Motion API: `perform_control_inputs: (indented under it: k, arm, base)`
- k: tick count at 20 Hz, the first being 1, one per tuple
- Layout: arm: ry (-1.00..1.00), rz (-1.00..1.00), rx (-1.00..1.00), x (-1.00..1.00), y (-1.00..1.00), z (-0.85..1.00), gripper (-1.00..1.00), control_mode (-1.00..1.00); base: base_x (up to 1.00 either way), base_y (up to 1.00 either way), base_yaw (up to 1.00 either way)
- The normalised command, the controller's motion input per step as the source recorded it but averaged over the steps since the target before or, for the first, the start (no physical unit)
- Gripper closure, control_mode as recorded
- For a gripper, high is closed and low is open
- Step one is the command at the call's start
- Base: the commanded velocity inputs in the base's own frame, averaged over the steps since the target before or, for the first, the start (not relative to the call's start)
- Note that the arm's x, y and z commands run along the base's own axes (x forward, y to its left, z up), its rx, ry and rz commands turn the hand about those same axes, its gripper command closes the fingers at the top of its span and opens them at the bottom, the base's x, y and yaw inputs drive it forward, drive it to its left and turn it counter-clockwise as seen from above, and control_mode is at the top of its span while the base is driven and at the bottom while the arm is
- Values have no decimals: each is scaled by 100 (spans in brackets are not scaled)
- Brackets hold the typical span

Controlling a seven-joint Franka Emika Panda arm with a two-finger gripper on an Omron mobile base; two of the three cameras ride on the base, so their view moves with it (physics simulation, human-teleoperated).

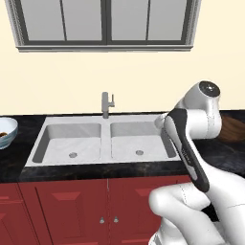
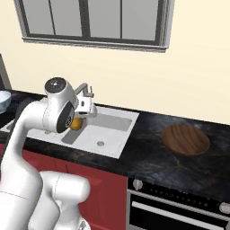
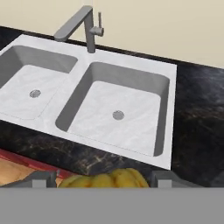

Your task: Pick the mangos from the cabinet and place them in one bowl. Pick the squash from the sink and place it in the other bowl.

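From my remote seat, the black stone bench (image 2: 148, 157) carries the double sink (image 3: 100, 100), both basins bare. To the right sits the brown wooden bowl (image 2: 185, 139); far left, the pale bowl (image 1: 6, 131). My pincer (image 3: 103, 178) stands fairly wide with the squash (image 3: 105, 179) between its tips, lifted above the sink's near edge. I judge the squash hard, ribbed, rounded and moderately heavy, so it could roll; gripping across its broadest middle seems safest.
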Motion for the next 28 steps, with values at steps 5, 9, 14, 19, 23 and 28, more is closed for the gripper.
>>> perform_control_inputs:
  k: [5,9,14,19,23,28]
  arm:
    - [-3,0,1,14,-92,0,100,-100]
    - [0,-2,0,37,-87,0,100,-100]
    - [0,-4,0,45,-82,1,100,-100]
    - [1,-4,0,42,-69,0,100,-100]
    - [2,-5,0,39,-67,0,100,-100]
    - [3,-7,-4,29,-60,0,100,-100]
  base:
    - [0,0,0]
    - [0,0,0]
    - [0,0,0]
    - [0,0,0]
    - [0,0,0]
    - [0,0,0]
